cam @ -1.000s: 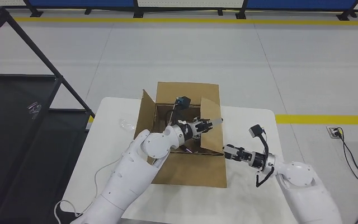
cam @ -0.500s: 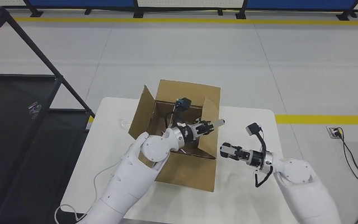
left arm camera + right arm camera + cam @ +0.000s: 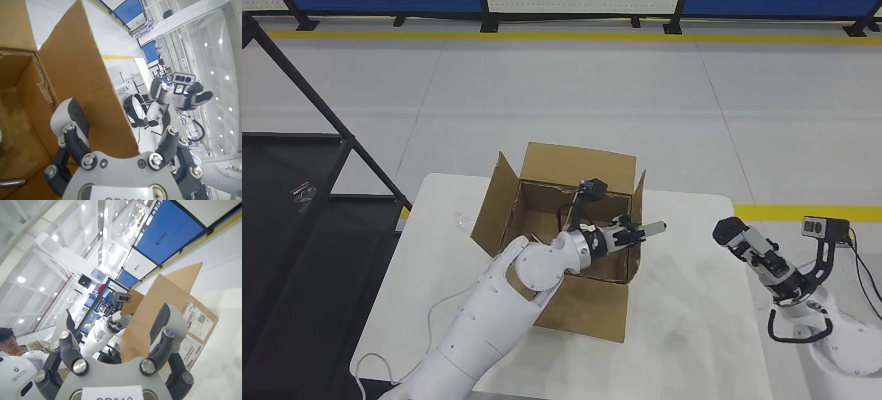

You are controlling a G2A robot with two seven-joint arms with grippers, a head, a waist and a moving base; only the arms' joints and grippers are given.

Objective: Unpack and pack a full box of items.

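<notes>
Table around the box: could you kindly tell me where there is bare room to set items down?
The widest bare patch of table lies between the box and the table's right edge, near the open right hand. A narrower strip runs left of the box. The box's right flap is crowded: the open left hand straddles it.

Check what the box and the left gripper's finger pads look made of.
Box: corrugated cardboard, plain brown, matte; the fluted core shows at the torn flap edge. Left gripper pads: black, dull, finely ribbed, probably rubber or a similar soft polymer, set in smooth pale shells that look like plastic, though painted metal can't be ruled out.
</notes>
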